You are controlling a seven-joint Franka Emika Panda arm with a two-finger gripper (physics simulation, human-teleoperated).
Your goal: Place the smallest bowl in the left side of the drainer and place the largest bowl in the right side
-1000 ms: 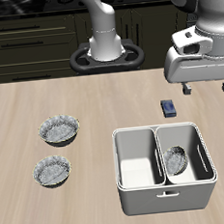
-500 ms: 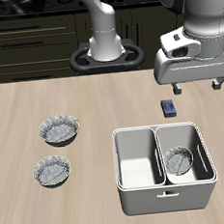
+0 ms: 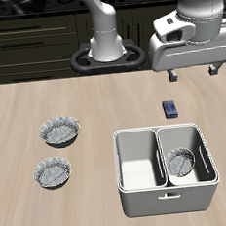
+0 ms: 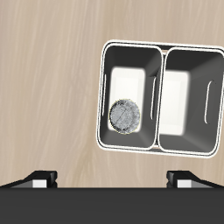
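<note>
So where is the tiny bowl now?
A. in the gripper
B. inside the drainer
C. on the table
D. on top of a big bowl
B: the tiny bowl lies at the bottom of one compartment of the drainer, and the gripper is empty above it.

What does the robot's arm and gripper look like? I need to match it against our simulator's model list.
The arm is built of glossy white-grey rounded segments rising from a dark ring-shaped base. The gripper has a blocky pale grey body with dark recesses and short dark fingers. No cables or markings are visible.
</note>
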